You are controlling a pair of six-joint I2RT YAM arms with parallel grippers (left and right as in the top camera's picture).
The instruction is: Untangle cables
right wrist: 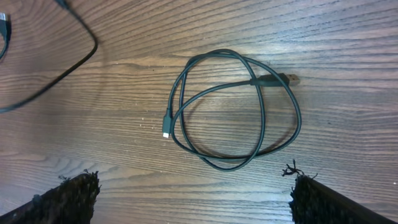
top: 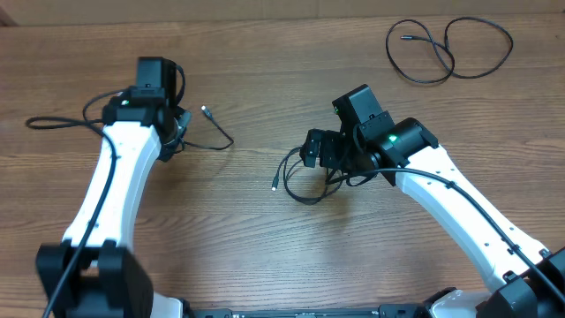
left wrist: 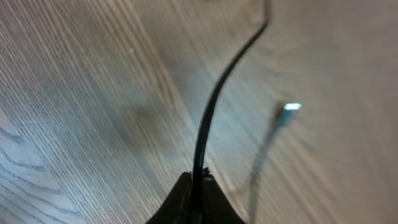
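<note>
Count: you have three black cables on the table (top: 265,252), each lying apart from the others.
Left cable (left wrist: 213,96): pinched in your left gripper (left wrist: 196,186), jaws closed on it.
Centre cable (right wrist: 264,80): one loose coil under your right gripper (right wrist: 191,190), jaws wide apart.
Far cable (top: 424,81): two loops, back right corner.

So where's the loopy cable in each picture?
Overhead: the looped cable lies mid-picture on the table, partly under the right gripper.
Left wrist: not in it; only the other cable, pinched by the left gripper.
Right wrist: centre of the picture, lying flat.
Shared landmark: the wood-grain table, in all three views.
</note>
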